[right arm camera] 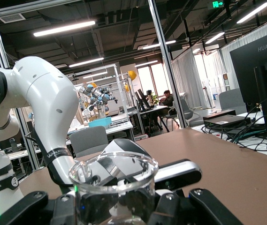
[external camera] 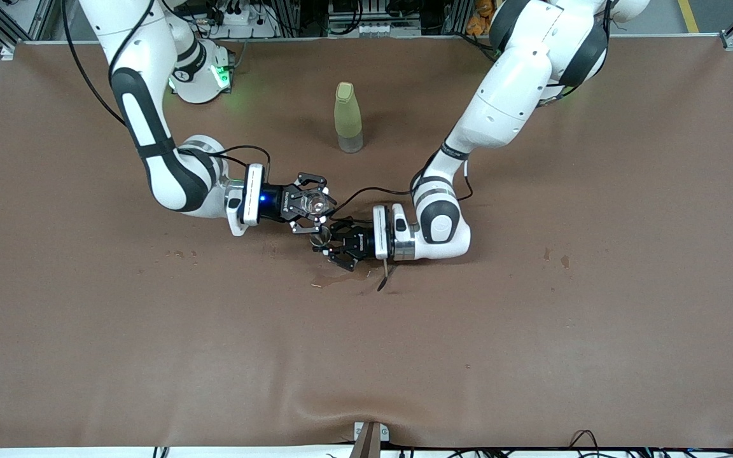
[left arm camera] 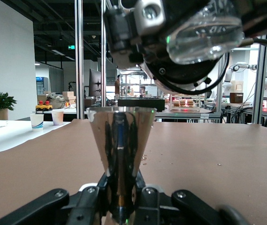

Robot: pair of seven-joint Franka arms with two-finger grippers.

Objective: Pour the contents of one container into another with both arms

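Two large white jointed arms with black joint bands meet near the middle of the front view. The right arm (external camera: 150,127) comes down from the upper left of the frame, the left arm (external camera: 506,95) from the upper right, and each ends in a small black tool; a blue light shows at the right arm's wrist.

The right tool (external camera: 311,205) is pinched on a clear glass beaker (external camera: 315,203), with its fingers (right arm camera: 208,201) pressed against the glass walls. In the left wrist view the beaker (left arm camera: 203,35) hangs tilted in the upper right of the frame, above a shiny metal cone-shaped cup (left arm camera: 120,150). The left tool (external camera: 335,245) is closed on that cup (external camera: 319,240), gripping its narrow lower part, with the wide mouth up.

What either vessel holds cannot be made out: the beaker looks clear and the cup's inside is hidden. A wet patch (external camera: 341,280) darkens the brown tabletop (external camera: 150,350) just below the tools in the front view.

A pale green bottle (external camera: 347,117) with a cap stands upright in the upper middle of the frame, well apart from both tools. The beaker's base is cut off at the lower edge of the right wrist view.
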